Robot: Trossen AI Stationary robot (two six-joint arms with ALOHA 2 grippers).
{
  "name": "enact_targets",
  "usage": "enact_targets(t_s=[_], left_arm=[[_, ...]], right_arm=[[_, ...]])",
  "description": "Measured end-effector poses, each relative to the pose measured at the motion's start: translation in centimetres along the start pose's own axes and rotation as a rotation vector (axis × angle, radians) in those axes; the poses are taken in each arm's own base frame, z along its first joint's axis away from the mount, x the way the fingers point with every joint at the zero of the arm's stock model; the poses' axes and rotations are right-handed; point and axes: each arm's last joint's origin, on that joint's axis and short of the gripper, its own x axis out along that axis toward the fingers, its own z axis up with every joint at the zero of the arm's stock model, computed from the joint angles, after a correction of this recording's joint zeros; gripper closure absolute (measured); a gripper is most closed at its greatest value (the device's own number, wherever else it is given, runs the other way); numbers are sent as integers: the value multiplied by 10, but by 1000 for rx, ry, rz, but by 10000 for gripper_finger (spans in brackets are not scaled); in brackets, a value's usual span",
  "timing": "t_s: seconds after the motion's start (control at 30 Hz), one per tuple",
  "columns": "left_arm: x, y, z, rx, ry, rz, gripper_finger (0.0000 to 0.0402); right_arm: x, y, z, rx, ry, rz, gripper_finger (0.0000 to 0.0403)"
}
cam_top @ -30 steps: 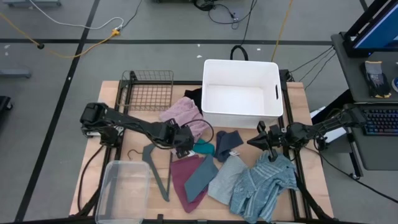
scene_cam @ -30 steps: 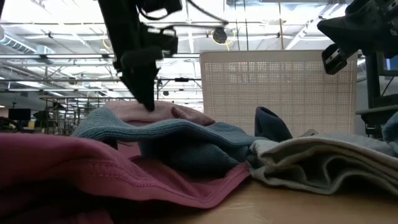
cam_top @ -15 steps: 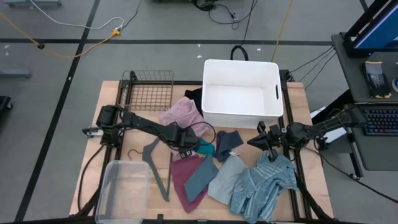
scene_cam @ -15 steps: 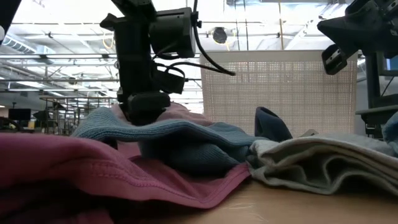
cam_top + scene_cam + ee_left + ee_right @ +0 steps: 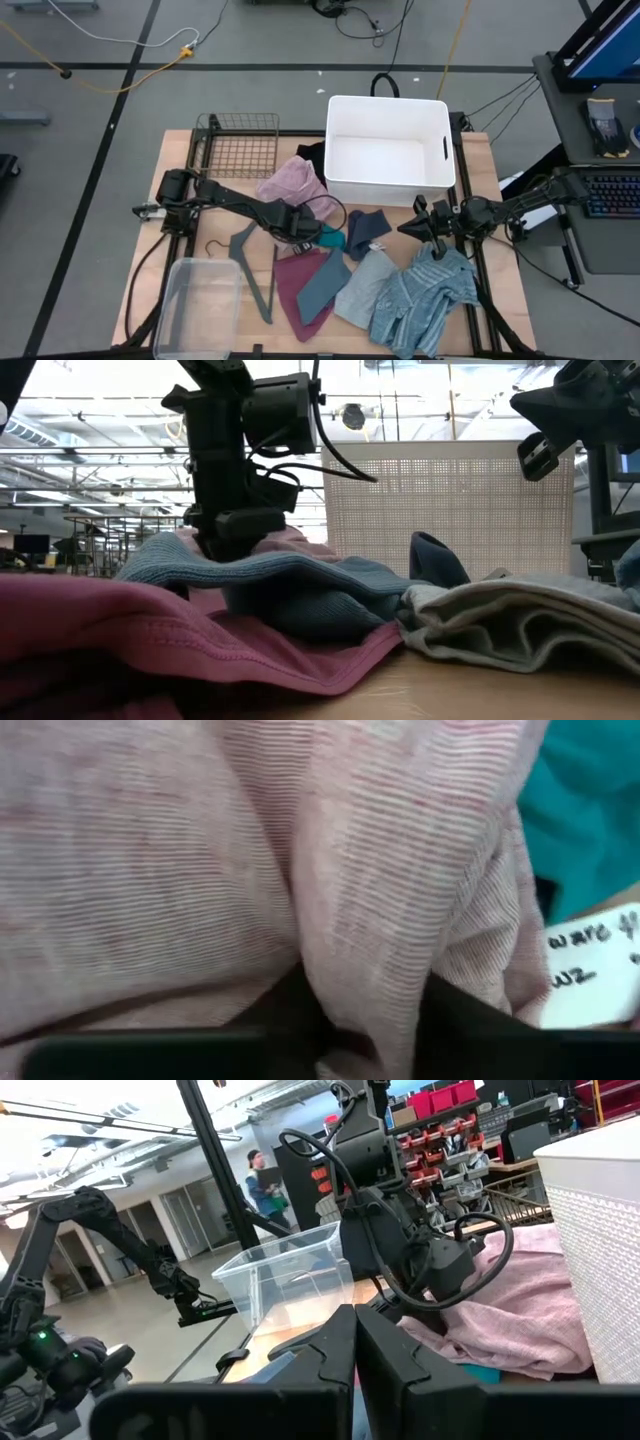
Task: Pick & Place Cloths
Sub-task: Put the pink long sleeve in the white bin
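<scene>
The cloths lie in a loose heap on the table's near middle. They are pink (image 5: 292, 185), teal (image 5: 328, 238), dark blue (image 5: 365, 230), maroon (image 5: 290, 285), pale grey-blue (image 5: 362, 290) and a striped blue one (image 5: 425, 295). A black cloth (image 5: 312, 155) peeks out by the white bin. My left gripper (image 5: 305, 228) is down on the pink cloth's near right edge and shut on it. My right gripper (image 5: 420, 225) hangs shut above the striped cloth, with nothing in it. My left gripper pinches a raised fold of the pink cloth (image 5: 350, 960) between its two fingers (image 5: 460, 1020), near the cloth's edge beside the teal cloth (image 5: 590, 810). The fingers come from above, pointing down. The pink cloth still lies on the table and on the other cloths.
An open white bin (image 5: 390, 150) stands at the far middle and a wire basket (image 5: 238, 145) at the far left. A clear plastic tub (image 5: 198, 305) sits at the near left, with a grey hanger (image 5: 250, 265) beside it. A person (image 5: 262, 1180) stands in the room beyond.
My left gripper has come down onto the pink cloth and now sits low on it. The right arm has kept still.
</scene>
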Motion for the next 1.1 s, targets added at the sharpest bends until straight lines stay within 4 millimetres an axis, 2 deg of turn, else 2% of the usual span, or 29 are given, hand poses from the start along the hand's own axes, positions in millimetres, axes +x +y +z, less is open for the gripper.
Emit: enact_targets(t_s=[0.13,0.27,0.4,0.53,0.8,1.1], left_arm=[[0,0,-1,-22,10,-1,388],[0,0,-1,-53,19,-6,384],[-11,5,-2,-84,23,-26,395],[-37,16,-6,-135,9,-58,394],[-112,49,-15,-296,-168,-192,398],[-189,96,-43,-468,-409,-377,398]], right_arm=[[0,0,0,0,0,0,399],[0,0,0,0,0,0,399],[0,0,0,0,0,0,399],[0,0,0,0,0,1,399],[0,0,-1,0,5,-1,399],[0,0,-1,0,5,-1,399]])
